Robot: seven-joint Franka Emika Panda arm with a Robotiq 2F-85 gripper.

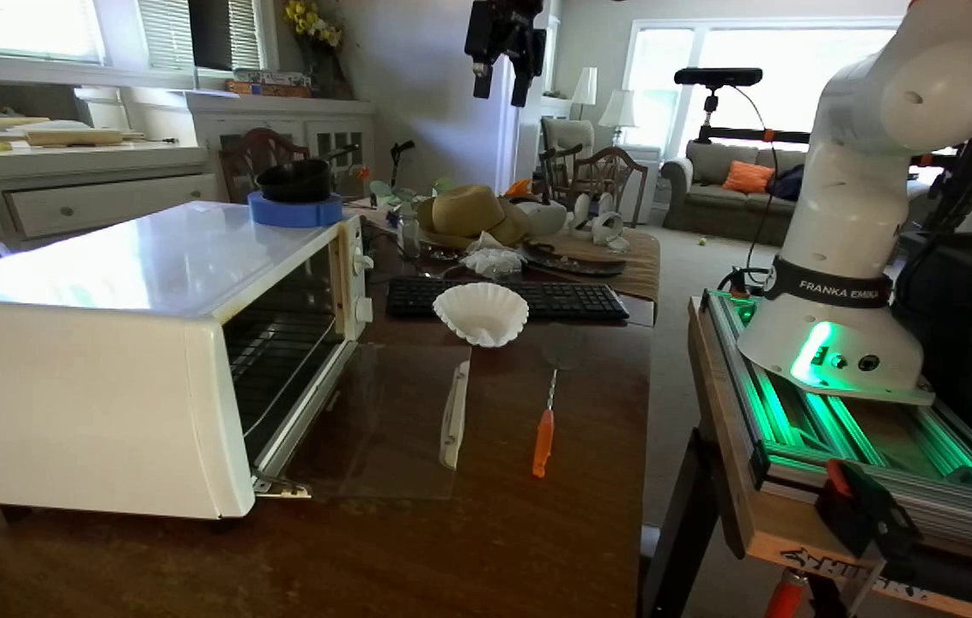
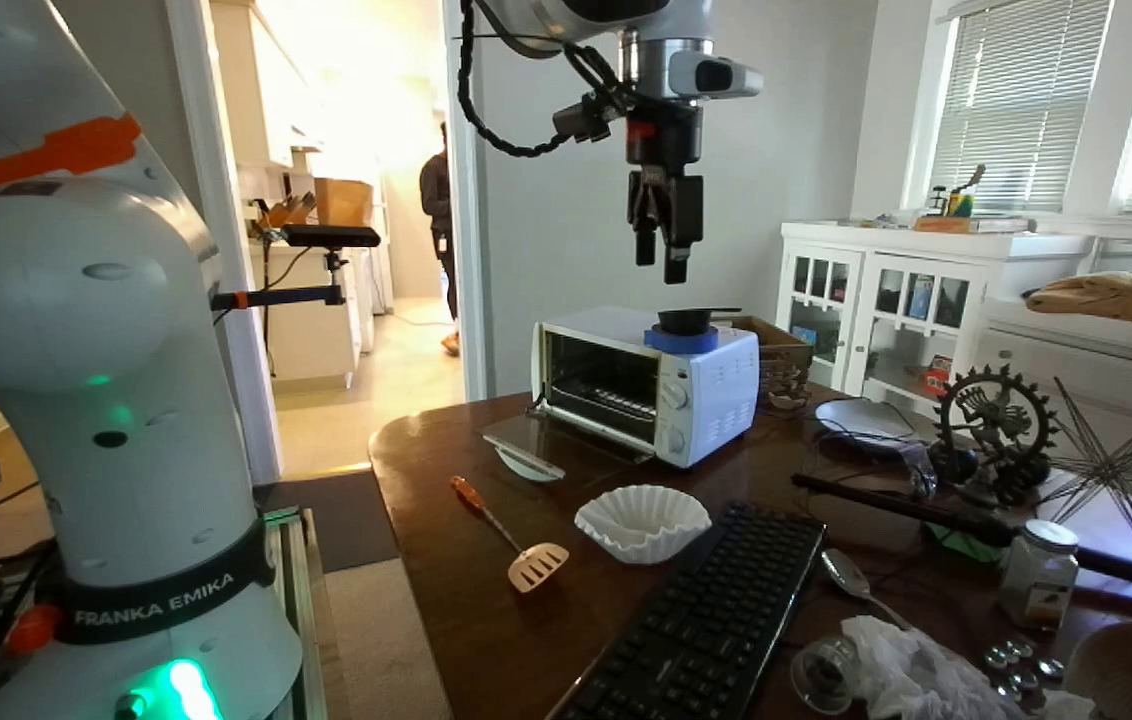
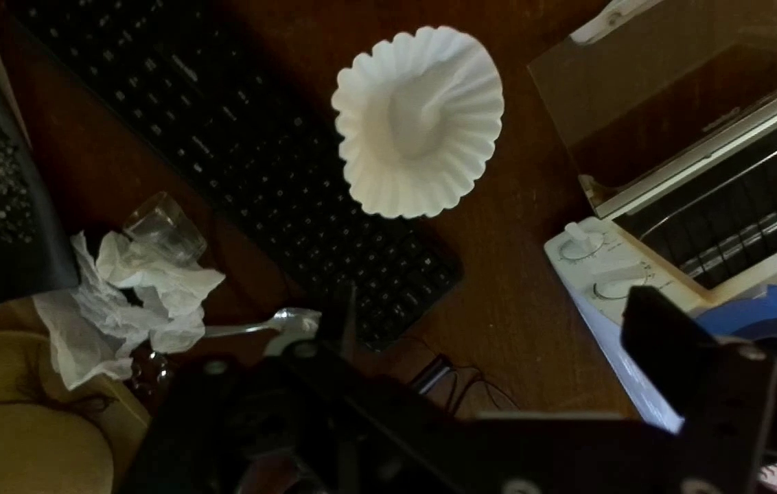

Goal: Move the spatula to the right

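Note:
The spatula (image 1: 543,442) lies flat on the dark table, between the lowered oven door and the table edge near the robot base. It has an orange handle, a thin metal shaft and a slotted head. In an exterior view its handle (image 2: 469,494) points toward the oven side and its head toward the keyboard. It is out of view in the wrist view. My gripper (image 1: 501,90) is high above the table, well away from the spatula; it also shows above the oven (image 2: 660,265). In the wrist view its fingers (image 3: 495,295) are wide apart with nothing between them.
A white toaster oven (image 2: 716,400) stands with its glass door (image 1: 400,421) down. A small black pan (image 1: 295,180) sits on a blue ring (image 1: 293,210) on top. A white fluted paper filter (image 2: 641,525), a black keyboard (image 2: 716,620), a spoon (image 2: 846,572) and crumpled tissue (image 3: 148,281) lie nearby.

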